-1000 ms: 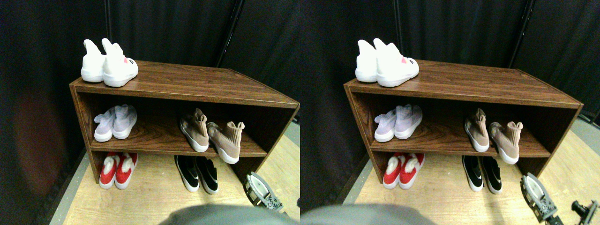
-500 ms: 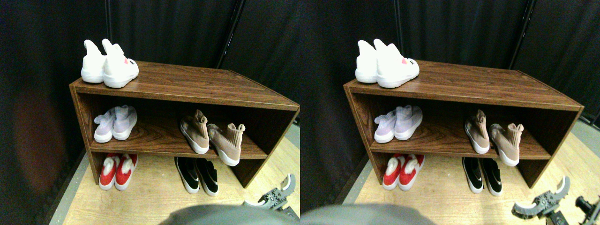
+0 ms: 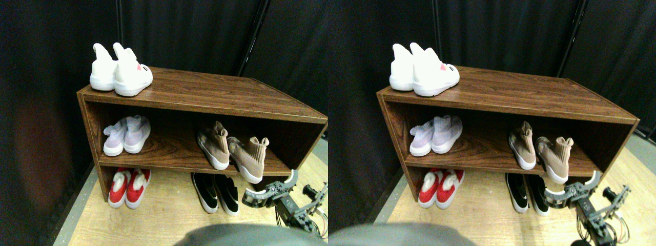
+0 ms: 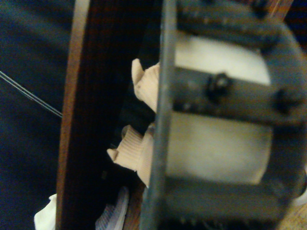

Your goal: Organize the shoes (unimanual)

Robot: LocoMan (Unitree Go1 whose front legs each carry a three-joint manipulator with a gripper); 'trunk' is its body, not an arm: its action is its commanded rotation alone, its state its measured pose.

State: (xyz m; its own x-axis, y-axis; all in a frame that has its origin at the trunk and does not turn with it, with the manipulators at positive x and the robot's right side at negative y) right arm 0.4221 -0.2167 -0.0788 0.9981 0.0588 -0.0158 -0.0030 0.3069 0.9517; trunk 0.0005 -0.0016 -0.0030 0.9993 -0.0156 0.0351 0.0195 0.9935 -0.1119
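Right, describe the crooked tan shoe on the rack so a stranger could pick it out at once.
Start at the dark wooden shoe rack and go to its middle shelf, right-hand side, where two tan knit sock-shoes stand. Take the right tan shoe, nearest the claw. Unlike its mate, it sits askew, its white-soled toe poking over the shelf's front edge.

Five pairs of small shoes on a wooden shoe rack and on the floor beneath it.

White high-tops (image 3: 120,72) side by side at the top board's left end; pale lilac knit pair (image 3: 126,135) at the middle shelf's left; tan knit sock-shoes (image 3: 231,148) with white soles at its right, splayed apart, the right one angled with its toe over the shelf's front edge; red pair (image 3: 128,185) and black slip-ons (image 3: 215,191) with white soles on the floor below.
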